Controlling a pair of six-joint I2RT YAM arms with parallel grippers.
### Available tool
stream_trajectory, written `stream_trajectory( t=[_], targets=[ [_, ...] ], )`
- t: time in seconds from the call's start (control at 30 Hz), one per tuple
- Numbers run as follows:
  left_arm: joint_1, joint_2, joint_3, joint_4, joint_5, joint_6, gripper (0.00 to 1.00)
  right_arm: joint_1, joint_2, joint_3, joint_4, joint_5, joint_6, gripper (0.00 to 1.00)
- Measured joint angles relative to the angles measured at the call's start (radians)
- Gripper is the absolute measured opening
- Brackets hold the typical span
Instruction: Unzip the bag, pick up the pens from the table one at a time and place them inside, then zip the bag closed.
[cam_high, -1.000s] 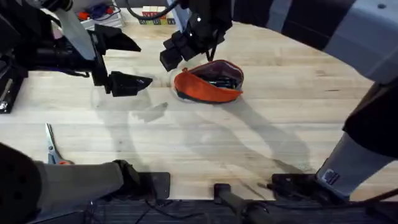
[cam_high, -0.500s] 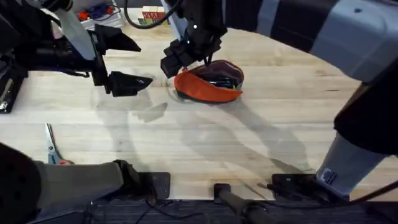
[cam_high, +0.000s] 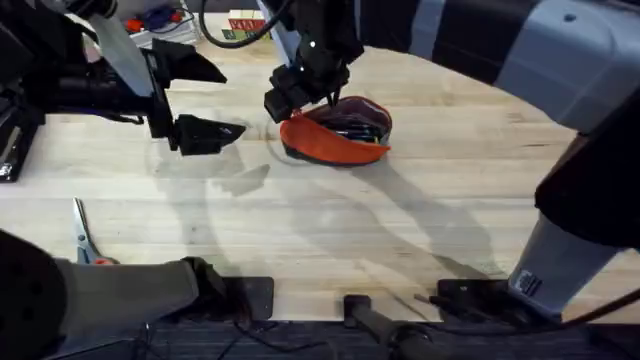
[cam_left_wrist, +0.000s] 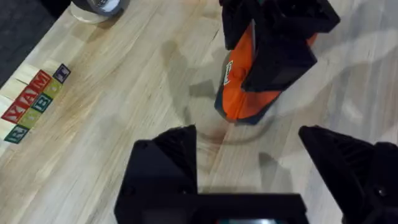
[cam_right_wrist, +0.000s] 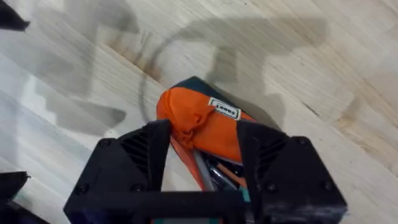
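The right claw (cam_right_wrist: 202, 146) straddled the end of the open orange fabric pouch (cam_high: 336, 132), the left claw (cam_high: 200, 100) hung open; zipping probably needed a steady straight pull.

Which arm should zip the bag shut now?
Right. Its claw already straddles the end of the open bag, pens inside. The left claw hangs open, apart from the bag; it could likely steady it.
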Motion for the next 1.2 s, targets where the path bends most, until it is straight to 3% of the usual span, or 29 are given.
stream_trajectory(
  t=[0.5, 0.8, 1.2],
  targets=[
    [0.000, 0.000, 0.000, 0.000, 0.000, 0.000, 0.993, 0.012, 0.019, 0.002, -0.004, -0.046, 0.000, 0.524],
    [0.000, 0.000, 0.000, 0.000, 0.000, 0.000, 0.993, 0.014, 0.028, 0.002, -0.002, -0.057, 0.000, 0.343],
    [0.000, 0.000, 0.000, 0.000, 0.000, 0.000, 0.993, 0.014, 0.028, 0.002, 0.002, -0.057, 0.000, 0.349]
  ],
)
